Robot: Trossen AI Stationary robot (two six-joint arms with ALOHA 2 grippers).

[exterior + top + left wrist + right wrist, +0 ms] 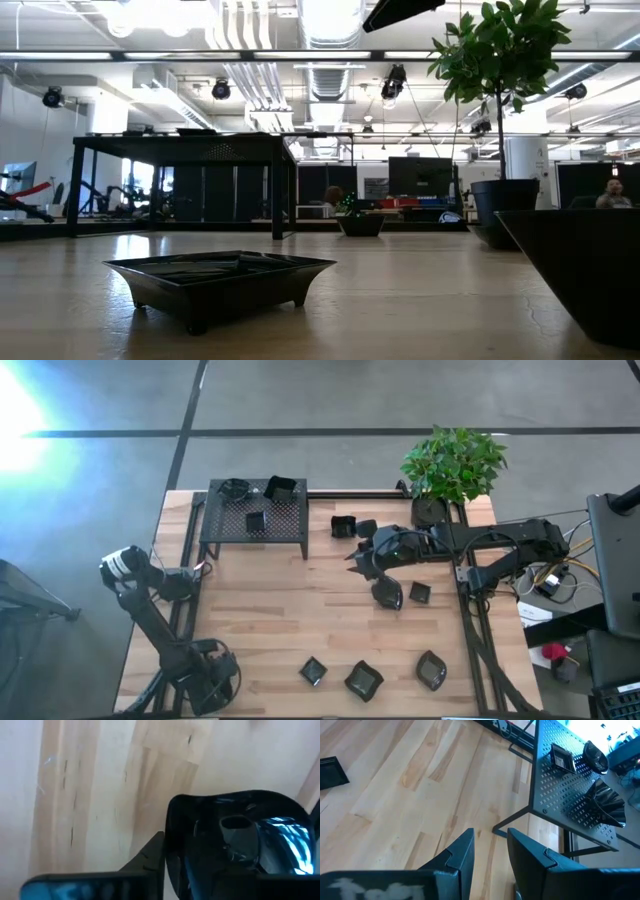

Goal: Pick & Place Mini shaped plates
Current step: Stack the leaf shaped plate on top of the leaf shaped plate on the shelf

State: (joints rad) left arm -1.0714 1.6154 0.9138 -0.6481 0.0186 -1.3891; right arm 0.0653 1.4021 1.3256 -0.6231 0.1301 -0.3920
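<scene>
The right claw (358,567), seen released and empty over the tabletop (260,630) between the stand (255,520) and the nearest mini shaped plates (388,595), could knock them if lowered carelessly.

Left wrist view: my left gripper (165,865) blurred, cropped; can't read its fingers. Low view: plant pot (590,270) beside near plate (220,280) cut off.

Overhead and level views share the table (270,610).
</scene>
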